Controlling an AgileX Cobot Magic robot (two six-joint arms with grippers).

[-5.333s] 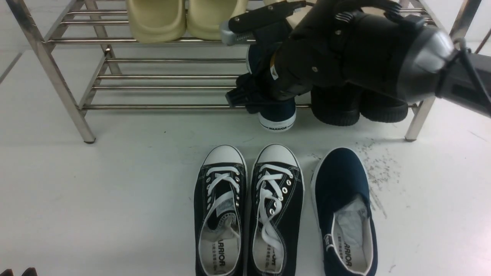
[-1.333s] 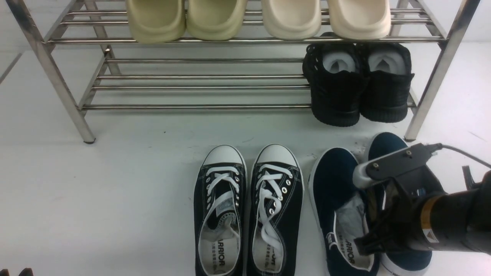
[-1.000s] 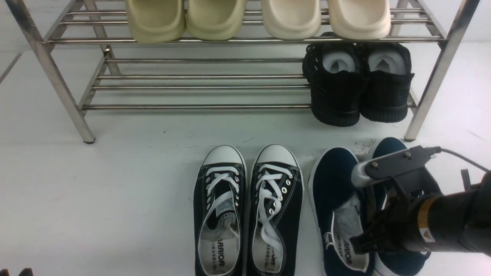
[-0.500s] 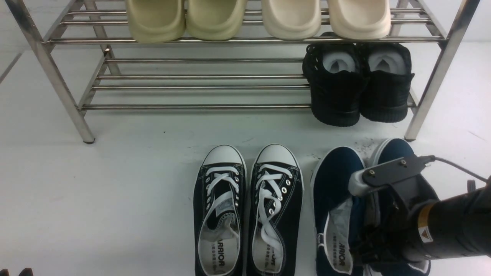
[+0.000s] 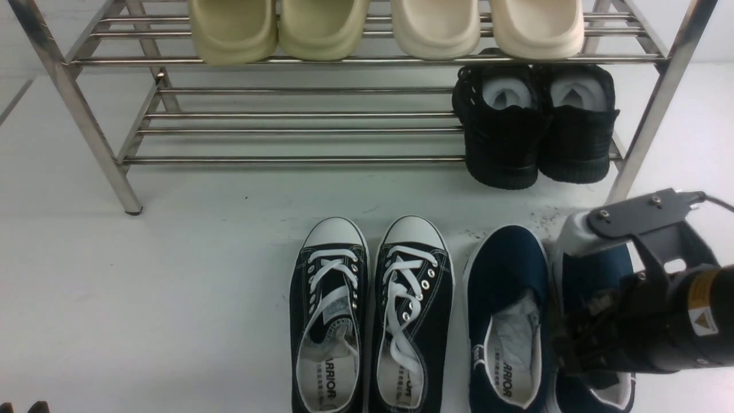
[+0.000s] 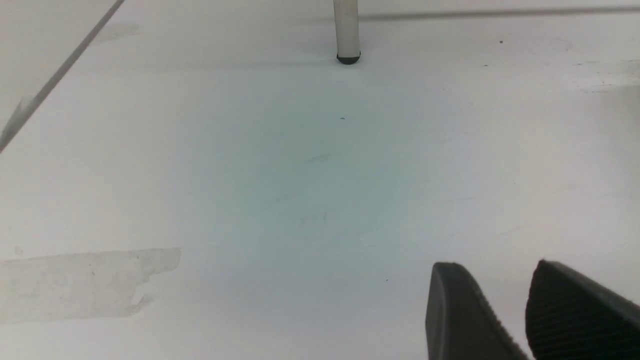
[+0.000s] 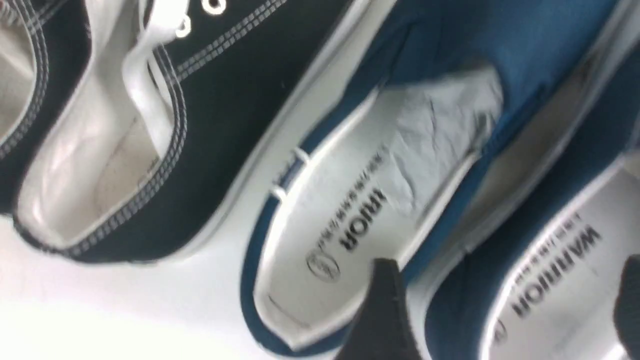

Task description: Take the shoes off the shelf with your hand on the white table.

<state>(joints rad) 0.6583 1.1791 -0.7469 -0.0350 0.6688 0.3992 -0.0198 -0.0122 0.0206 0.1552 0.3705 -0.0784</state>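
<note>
Right pincer (image 7: 505,310) wide open, empty, over the navy shoes (image 5: 504,310) on the white table (image 5: 172,287).

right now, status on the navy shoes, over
Right gripper open over right navy shoe; left gripper idle, slightly apart. Both navy shoes on table, left one beside sneakers. Nothing blocking.

On the white table (image 5: 172,287), before the shelf (image 5: 298,115), my navy shoes (image 5: 507,310) lie side by side, right of the lace-up sneakers (image 5: 373,315). My right gripper (image 5: 579,350) is above the right-hand one.
</note>
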